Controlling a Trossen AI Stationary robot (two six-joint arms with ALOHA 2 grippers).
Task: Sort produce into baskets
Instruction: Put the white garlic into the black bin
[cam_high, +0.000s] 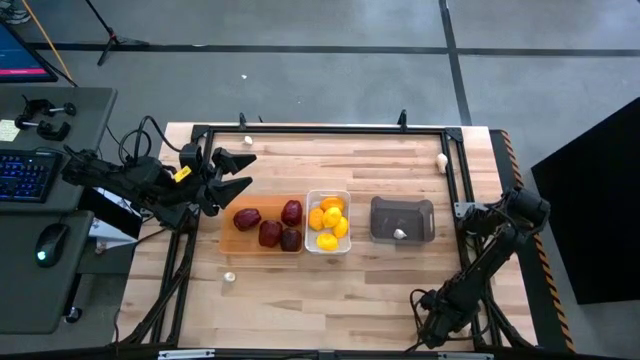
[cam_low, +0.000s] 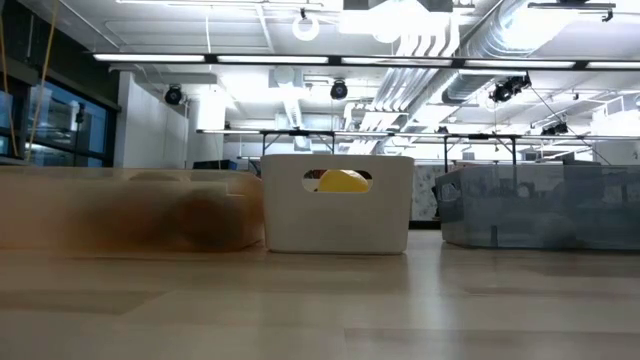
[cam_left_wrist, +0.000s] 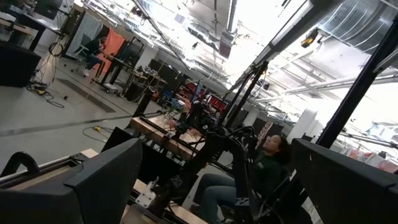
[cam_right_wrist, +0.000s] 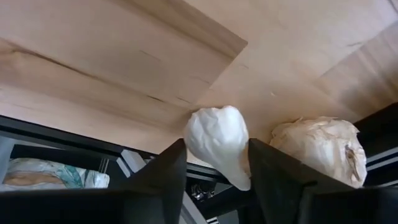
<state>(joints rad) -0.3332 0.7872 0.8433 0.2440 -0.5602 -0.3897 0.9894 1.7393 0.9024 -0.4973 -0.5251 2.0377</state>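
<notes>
We are seeing the right gripper (cam_right_wrist: 214, 180) at the desk's near right corner, fingers closing on a white garlic bulb (cam_right_wrist: 219, 143). The left gripper (cam_high: 232, 172) is hovering wide open and empty just left of the orange tray (cam_high: 228, 238) with the dark red pieces (cam_high: 270, 230).

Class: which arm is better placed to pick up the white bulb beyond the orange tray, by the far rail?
Left. The left gripper hangs open beside that bulb; the right arm sits across the table, at its right edge.

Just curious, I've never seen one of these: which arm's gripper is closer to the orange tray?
Left. The left gripper hangs open just beyond the orange tray's left end. The right gripper sits at the table's near right corner, far past the grey bin.
</notes>
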